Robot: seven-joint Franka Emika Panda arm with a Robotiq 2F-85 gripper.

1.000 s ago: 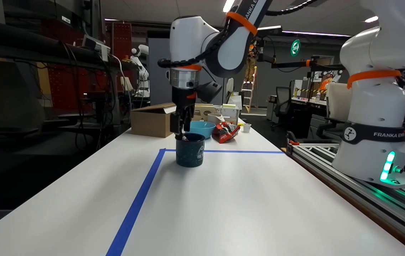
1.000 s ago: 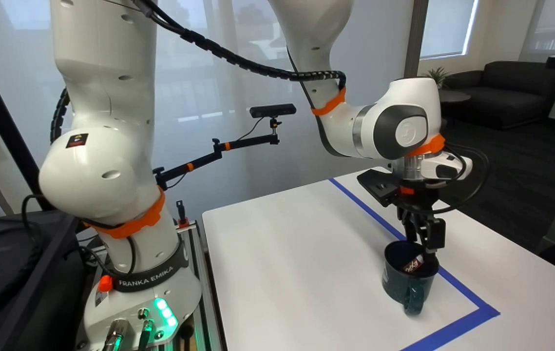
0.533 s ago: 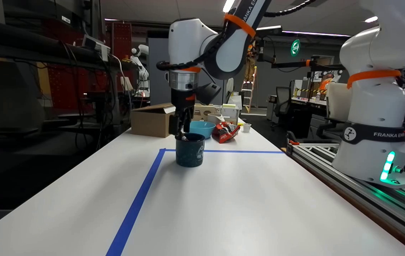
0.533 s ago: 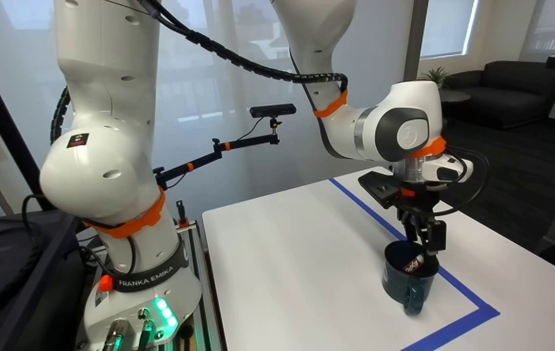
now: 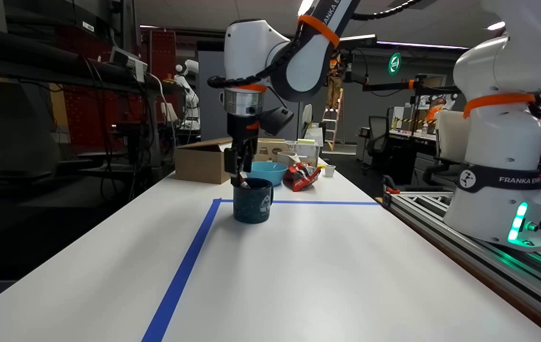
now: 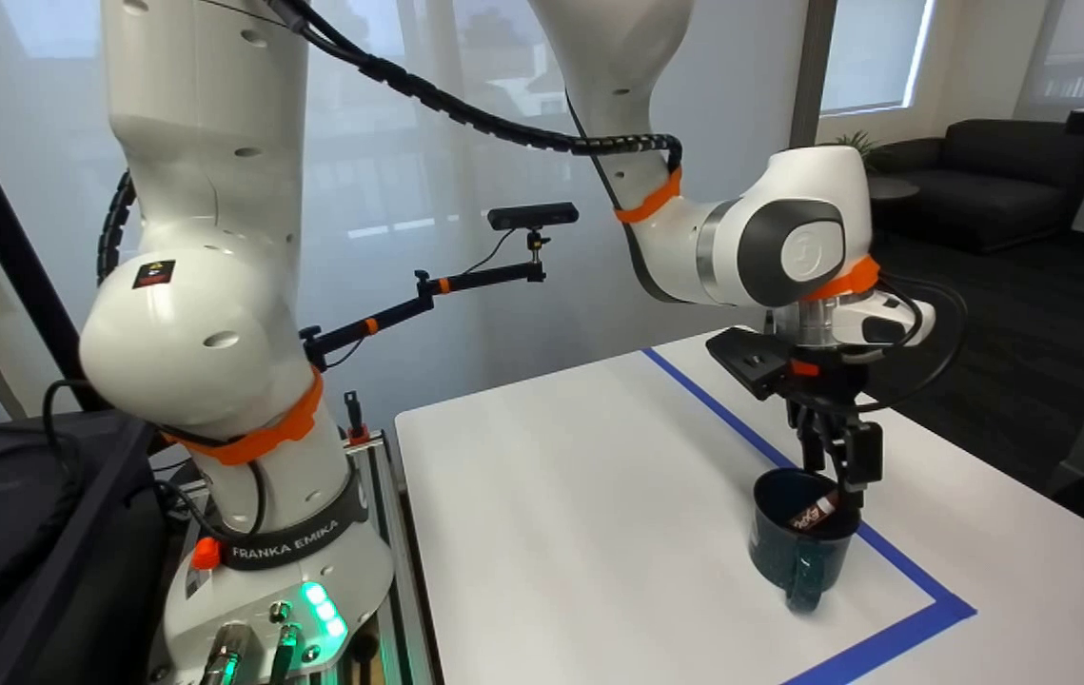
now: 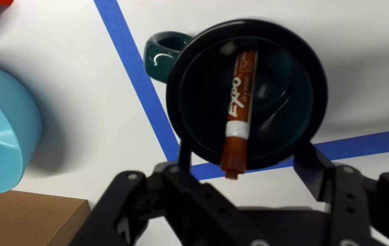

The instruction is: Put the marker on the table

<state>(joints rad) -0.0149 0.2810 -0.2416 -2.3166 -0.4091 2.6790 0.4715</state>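
The marker [image 7: 238,99], brownish-red with a white band and EXPO lettering, leans inside the dark blue-green cup [image 7: 320,92]. Its cap end pokes over the rim towards my gripper [image 7: 245,152]. The jaws stand open, one finger on each side of the cap and apart from it; the fingertips are at the cup's rim, and whether they touch it I cannot tell. In an exterior view the marker [image 6: 814,512] shows in the cup [image 6: 794,557] below the gripper [image 6: 834,482]. The cup stands upright on the white table [image 6: 551,504].
Blue tape [image 7: 136,78] lines run close by the cup. Beyond it in an exterior view are a brown cardboard box [image 5: 201,164], a light blue bowl [image 5: 272,172], a red bag [image 5: 302,176] and a small white cup [image 5: 329,171].
My gripper has risen slightly and shifted a little sideways. The cup has moved slightly and turned, so its handle now shows in an exterior view. The marker has shifted with it.
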